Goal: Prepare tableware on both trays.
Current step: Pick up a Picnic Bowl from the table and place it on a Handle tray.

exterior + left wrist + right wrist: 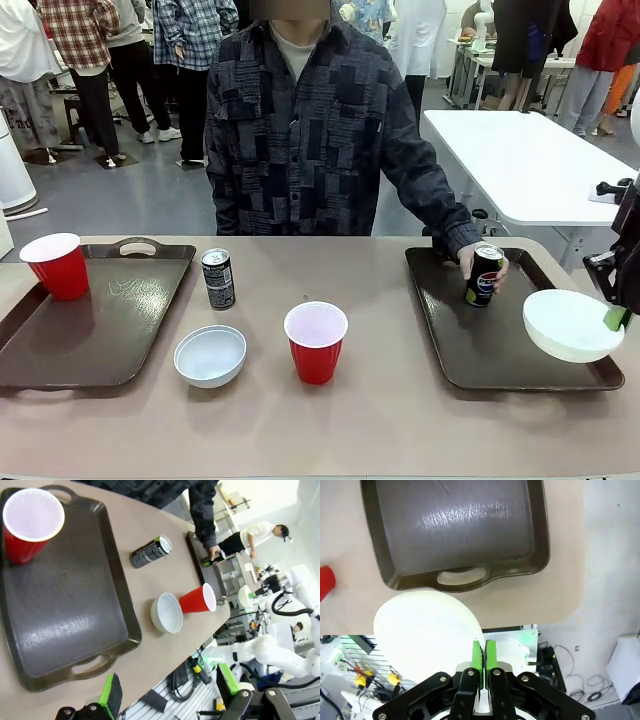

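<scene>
the right gripper [483, 652], pads pinching the rim of a white bowl [570, 325], is holding it above the near right corner of the right tray [450, 340], where a person's hand [470, 262] is gripping the pepsi can [484, 276]. the best move is probably levelling the bowl, lowering it onto bare tray clear of the can, then releasing. the left gripper [168, 687], jaws spread, is hovering off the near side of the left tray [65, 610].

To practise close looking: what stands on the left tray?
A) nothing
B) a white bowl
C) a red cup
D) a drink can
C: a red cup stands upright in the far corner of the left tray; the nearby bowl and can sit on the table.
</scene>
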